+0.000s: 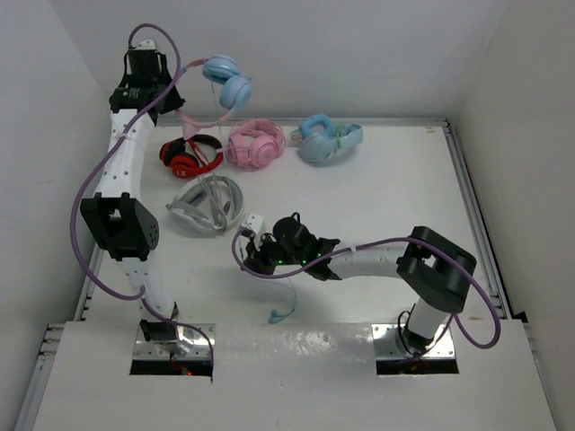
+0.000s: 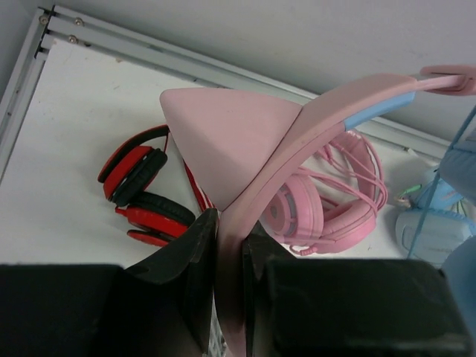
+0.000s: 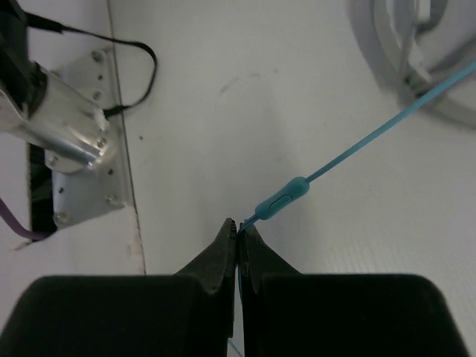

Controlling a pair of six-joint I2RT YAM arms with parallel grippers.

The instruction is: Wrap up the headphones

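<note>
Top view: the left hand (image 1: pixel 169 97) holds the headphones (image 1: pixel 227 81) up at the far left corner, above the counter (image 1: pixel 386 206), the blue earcups hanging to its right. The right hand (image 1: pixel 252 260) sits low near the middle of the counter, and a loose end of the teal cable (image 1: pixel 281 312) curls just toward the bases. I judge the step in hand to be winding that cable around the band. To do it well, the right hand should carry the line up under light tension and steer it past the grey headphones (image 1: pixel 207 205) lying between. The cable's run between the two hands is too thin to trace here.

Left wrist view: the fingers are clenched on the pink headband (image 2: pixel 312 130) just beside the cat ear (image 2: pixel 223 134). A firm, steady grip gives the wraps something to land on. The earcups are cut off at the right edge. Red headphones (image 2: pixel 141 186) and the all-pink pair (image 2: pixel 320 208) lie on the counter below.

Right wrist view: the fingers are pinched shut on the cable, just short of its inline remote (image 3: pixel 282 201). Pulling gently should keep the remote from snagging. The free end is hidden under the hand, and the cable possibly crosses the grey headphones at top right.
</note>
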